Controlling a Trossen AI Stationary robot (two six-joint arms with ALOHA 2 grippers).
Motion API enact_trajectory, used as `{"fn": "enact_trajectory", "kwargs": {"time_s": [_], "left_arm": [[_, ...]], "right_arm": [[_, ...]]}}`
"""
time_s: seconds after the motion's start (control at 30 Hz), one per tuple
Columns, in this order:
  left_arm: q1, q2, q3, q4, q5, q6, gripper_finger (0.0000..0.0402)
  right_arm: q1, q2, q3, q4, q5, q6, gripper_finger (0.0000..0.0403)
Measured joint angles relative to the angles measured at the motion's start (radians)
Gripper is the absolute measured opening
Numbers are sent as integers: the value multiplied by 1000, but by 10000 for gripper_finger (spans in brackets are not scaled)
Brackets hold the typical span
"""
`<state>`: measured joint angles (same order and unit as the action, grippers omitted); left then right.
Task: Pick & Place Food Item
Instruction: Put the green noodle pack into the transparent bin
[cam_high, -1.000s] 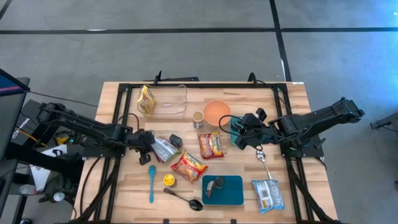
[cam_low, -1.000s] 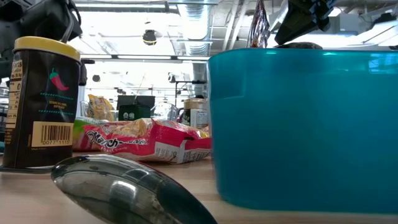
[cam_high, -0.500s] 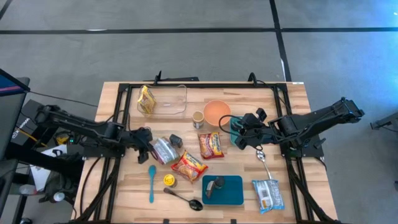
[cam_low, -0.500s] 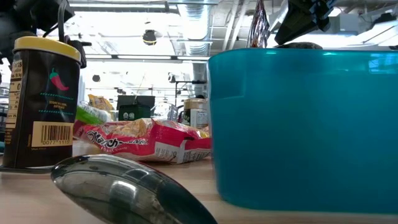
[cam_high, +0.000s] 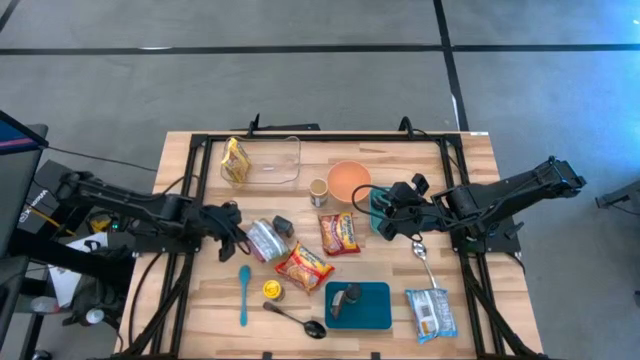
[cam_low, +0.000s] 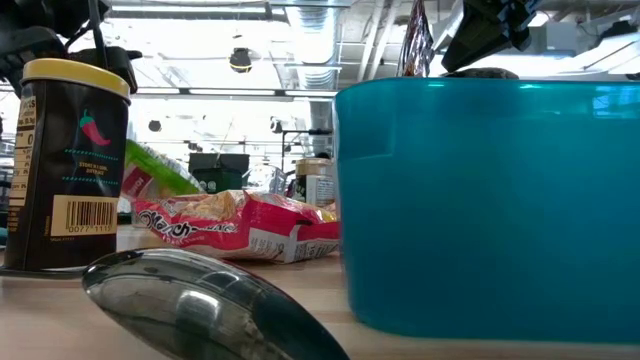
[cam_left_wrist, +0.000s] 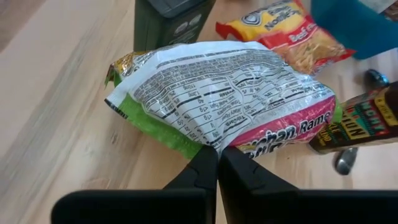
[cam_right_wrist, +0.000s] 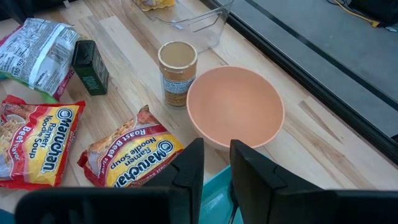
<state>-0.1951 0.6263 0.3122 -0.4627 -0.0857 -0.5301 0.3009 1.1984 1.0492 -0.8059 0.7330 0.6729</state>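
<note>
We are picking up a food bag and putting it somewhere else. Our left gripper (cam_left_wrist: 217, 163) has its two fingers pinched tight on the edge of a ramen bag (cam_left_wrist: 230, 93). The bag is white, green and pink, with tiny print all over its back. In the view from above, the ramen bag (cam_high: 264, 240) is on the left side of the wooden table (cam_high: 470, 170), just beside a small dark green box (cam_high: 283, 226). In the low view one end of it looks tipped up off the table.

The bag is light. It is soft and crinkly on the outside, and we think the noodles inside are hard and can snap. The wrapper looks shiny, so it may be slippery. We hold only a thin bit of the edge, so the bag could swing, droop or slip out if we go fast. The flat sealed edge is the best place to hold, because we don't crush the noodles there.

Our right gripper (cam_right_wrist: 216, 163) is over on the right side of the table, above something teal that we can't see well. Its fingers are only a little apart, and we can't tell if it holds anything. Near it sit an orange bowl (cam_right_wrist: 235, 107) and a small tan cup (cam_right_wrist: 177, 71). Two more noodle bags (cam_high: 322, 250) lie in the middle.
</note>
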Motion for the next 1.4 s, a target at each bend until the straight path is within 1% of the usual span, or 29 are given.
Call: {"fn": "enact_trajectory", "kwargs": {"time_s": [0.13, 0.33, 0.47, 0.63, 0.83, 0.93, 1.07, 1.4], "left_arm": [[0, -16, 0, 16, 36, 2, 0], [0, -18, 0, 136, 84, 48, 0], [0, -18, 0, 212, 85, 79, 0], [0, -18, 0, 264, 79, 94, 0], [0, -18, 0, 372, 30, 159, 0], [0, -18, 0, 437, -31, 218, 0], [0, -18, 0, 512, -153, 308, 0], [0, -18, 0, 718, -521, 630, 0]], "right_arm": [[0, 0, 0, 0, 0, 0, 72], [0, 0, 0, 0, 0, 0, 72], [0, 0, 0, 0, 0, 0, 72], [0, 0, 0, 0, 0, 0, 72], [0, 0, 0, 0, 0, 0, 72], [0, 0, 0, 0, 0, 0, 72], [0, 0, 0, 0, 0, -1, 72], [0, 0, 0, 0, 0, -1, 72]]}}
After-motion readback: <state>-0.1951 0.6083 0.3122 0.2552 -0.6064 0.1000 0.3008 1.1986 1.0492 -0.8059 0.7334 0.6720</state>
